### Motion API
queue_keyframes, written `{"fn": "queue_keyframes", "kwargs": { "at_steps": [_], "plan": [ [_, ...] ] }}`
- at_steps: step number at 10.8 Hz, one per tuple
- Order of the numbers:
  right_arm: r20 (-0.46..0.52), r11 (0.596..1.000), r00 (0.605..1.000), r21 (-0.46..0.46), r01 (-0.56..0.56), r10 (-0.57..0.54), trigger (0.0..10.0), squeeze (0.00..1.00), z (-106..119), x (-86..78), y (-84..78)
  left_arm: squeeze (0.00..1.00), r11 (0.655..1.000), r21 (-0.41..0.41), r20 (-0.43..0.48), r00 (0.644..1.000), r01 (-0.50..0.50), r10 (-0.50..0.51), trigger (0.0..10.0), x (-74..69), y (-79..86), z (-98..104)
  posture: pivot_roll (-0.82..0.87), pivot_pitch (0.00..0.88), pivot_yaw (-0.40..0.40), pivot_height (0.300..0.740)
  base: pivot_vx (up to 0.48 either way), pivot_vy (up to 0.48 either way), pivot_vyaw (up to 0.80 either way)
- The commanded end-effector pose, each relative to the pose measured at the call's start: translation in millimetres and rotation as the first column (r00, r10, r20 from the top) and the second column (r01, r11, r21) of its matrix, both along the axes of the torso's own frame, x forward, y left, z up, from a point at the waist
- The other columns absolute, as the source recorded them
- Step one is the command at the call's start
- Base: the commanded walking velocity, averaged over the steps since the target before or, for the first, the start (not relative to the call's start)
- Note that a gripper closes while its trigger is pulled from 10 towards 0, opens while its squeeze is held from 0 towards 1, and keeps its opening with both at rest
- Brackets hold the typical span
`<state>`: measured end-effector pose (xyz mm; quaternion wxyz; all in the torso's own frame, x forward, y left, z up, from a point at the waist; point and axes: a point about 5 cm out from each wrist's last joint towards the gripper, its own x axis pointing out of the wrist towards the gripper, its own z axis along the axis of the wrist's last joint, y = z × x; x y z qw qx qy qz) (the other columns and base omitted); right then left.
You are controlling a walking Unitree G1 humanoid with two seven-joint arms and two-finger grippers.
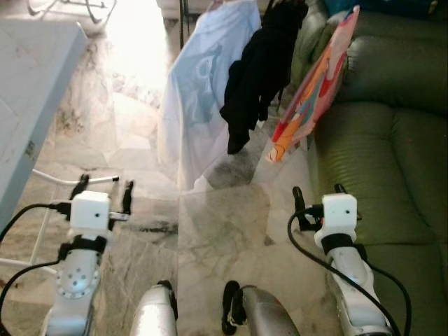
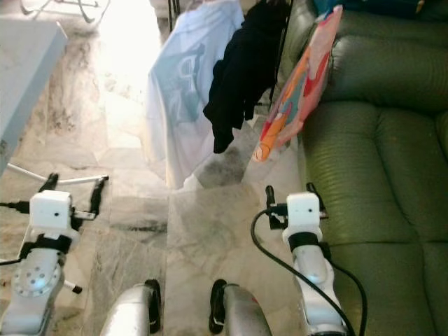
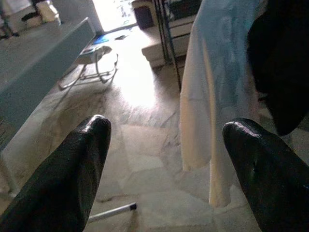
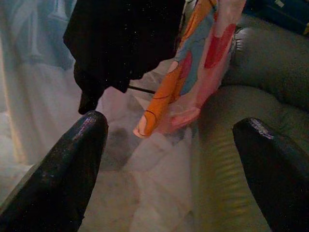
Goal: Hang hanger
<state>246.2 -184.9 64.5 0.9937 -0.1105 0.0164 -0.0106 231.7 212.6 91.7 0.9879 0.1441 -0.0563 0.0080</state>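
Three garments hang side by side ahead of me: a pale blue shirt [image 1: 199,91], a black garment [image 1: 259,70] and a pink and orange patterned cloth [image 1: 311,91]. I cannot make out any hanger among them. My left gripper [image 1: 105,190] is held high over the marble floor, open and empty; past its fingertips [image 3: 91,140] in the left wrist view hangs the pale shirt [image 3: 217,87]. My right gripper [image 1: 318,194] is also open and empty, near the sofa's edge. In the right wrist view it points at the black garment [image 4: 120,43] and the patterned cloth [image 4: 193,72].
A green sofa [image 1: 392,161] fills the right side. A grey table [image 1: 28,98] stands at the left, with a white tube [image 1: 63,179] low beside it. A dark rack post [image 1: 183,21] rises behind the shirt. Marble floor [image 1: 217,224] lies between my arms.
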Motion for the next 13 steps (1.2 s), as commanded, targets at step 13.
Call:
{"fn": "queue_keyframes", "kwargs": {
  "at_steps": [13],
  "plan": [
    [0.003, 0.994, 0.996, 0.054, -0.093, 0.092, 10.0, 0.00, 4.9, 0.7, 6.4, 0.00, 1.000, 0.021, 0.094, 0.995, -0.023, 0.021, 10.0, 11.3, -17.8, 19.4, 0.05, 0.245, -0.124, 0.740, 0.233, 0.351, 0.00]
  ]
}}
